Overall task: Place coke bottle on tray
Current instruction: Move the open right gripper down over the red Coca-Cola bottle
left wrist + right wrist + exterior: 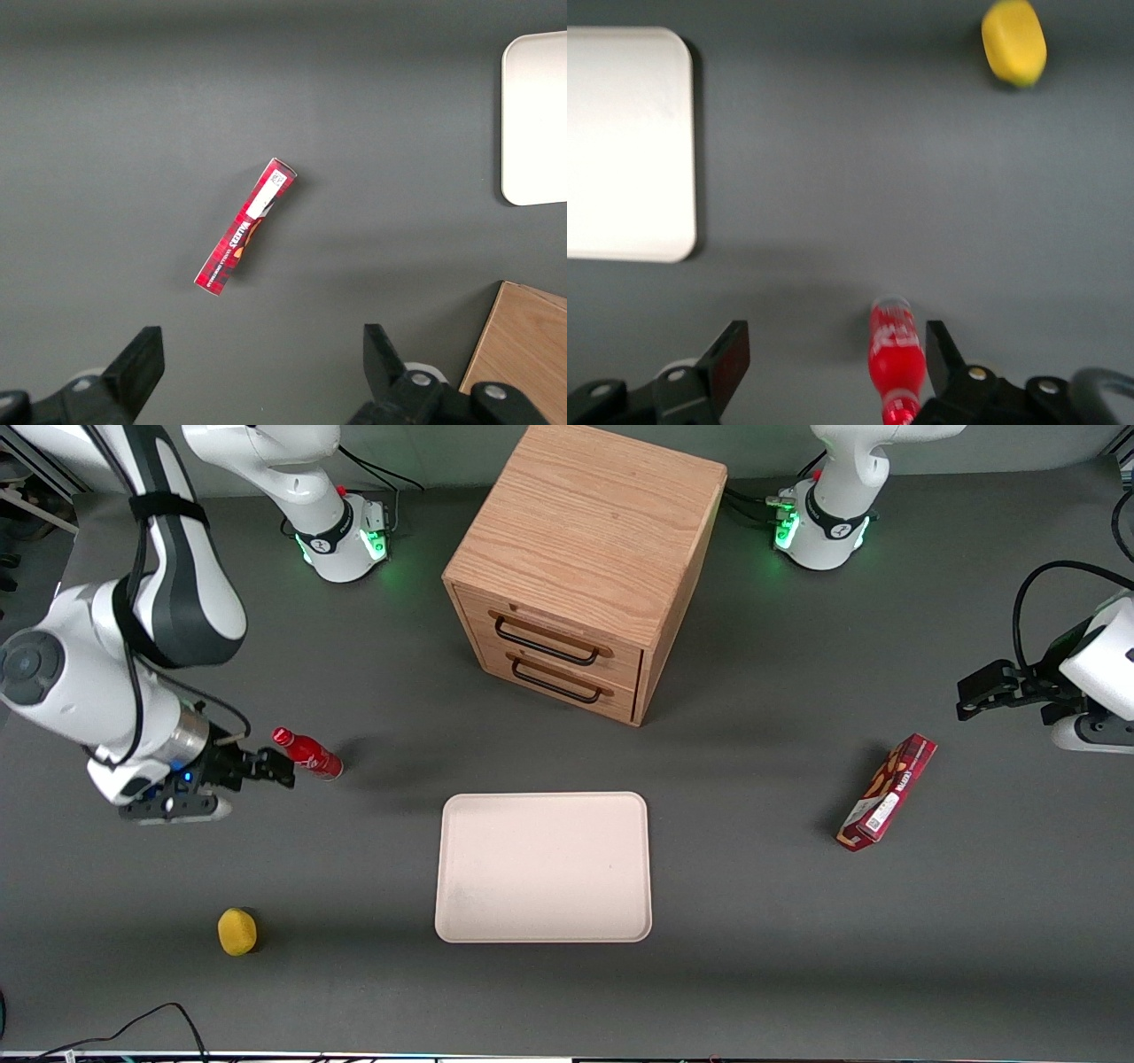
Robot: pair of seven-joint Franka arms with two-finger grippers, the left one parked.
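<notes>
1. Coke bottle stands on the dark grey surface, toward the working arm's end, farther from the front camera than the tray; red cap up, body w/ white logo marks, appears tilted in the front view.
2. Hand sits right at the bottle, well above the surface; fingers spread apart, nothing clamped. In the wrist view the bottle is between the two fingers, close to one of them; can't tell if it touches.
3. Tray lies flat, mid-surface, toward the edge nearest the front camera; pale pink-beige, rounded corners, low rim. Well apart from the bottle.
4. Wooden drawer cabinet stands farther from the camera than the tray, turned at an angle; two drawers w/ black handles, both closed. Tray lies in front of it.
5. Yellow rounded object near the surface edge closest to the camera, at the working arm's end; nearer the camera than bottle & hand.
6. Red snack box lies flat toward the parked arm's end, angled, well apart from the tray.
</notes>
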